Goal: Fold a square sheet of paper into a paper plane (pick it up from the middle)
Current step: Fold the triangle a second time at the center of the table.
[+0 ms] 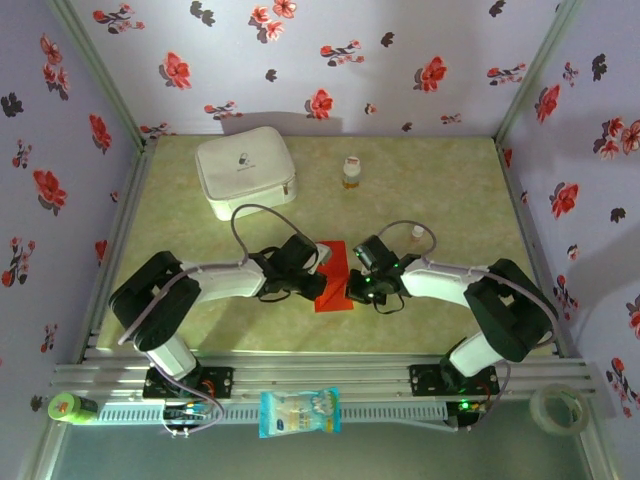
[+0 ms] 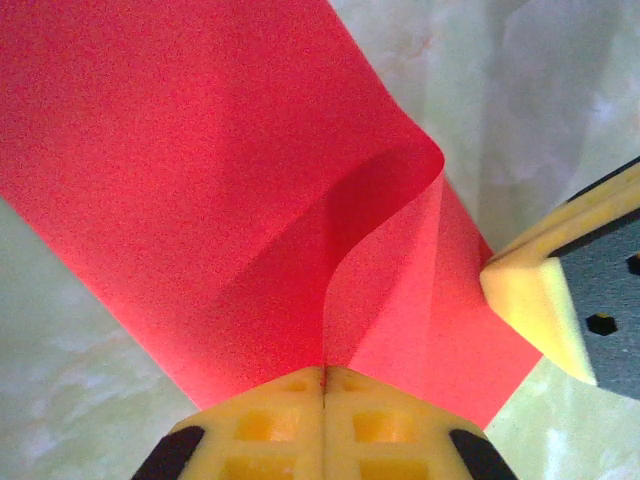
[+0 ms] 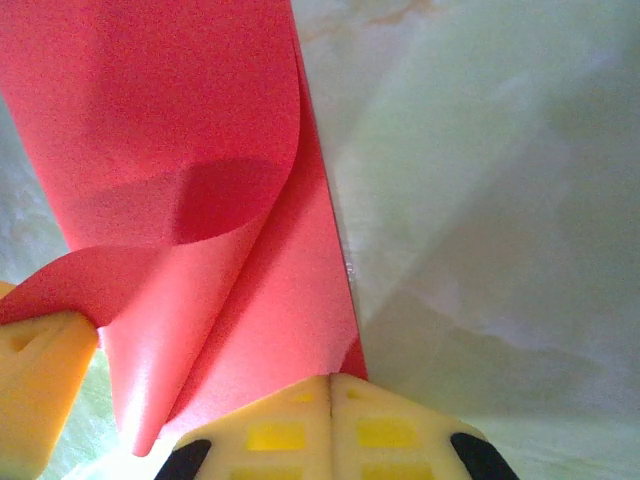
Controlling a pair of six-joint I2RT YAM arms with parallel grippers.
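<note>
- The square sheet of paper [image 1: 333,292] lies at the middle of the table [image 1: 450,190], between the two grippers; in the top view it shows as a narrow red strip running toward and away from the arm bases.
- The sheet is not flat: in the left wrist view one part of the red paper [image 2: 200,170] curls up and over in a soft rounded loop above a lower layer, and the right wrist view shows the same rolled flap [image 3: 170,150] bending over the layer on the table.
- The left gripper [image 1: 320,272] comes at the sheet from the left. Its yellow fingers are pressed together [image 2: 325,400] with the paper running into the seam between them, so it pinches the sheet at the base of the curl.
- The right gripper [image 1: 350,285] comes in from the right. Its fingers are likewise closed against each other [image 3: 331,405], nipping the sheet's right edge.
- Each wrist view catches a finger of the other gripper just beside the paper.
- A white zip case [image 1: 246,172] sits at the far left of the table, well apart from the sheet.
- A small bottle [image 1: 350,172] stands near the far edge.
- A blue-and-white snack packet [image 1: 299,412] lies in front of the arm bases.
- A roll of tape [image 1: 557,408] rests at the near right corner.
</note>
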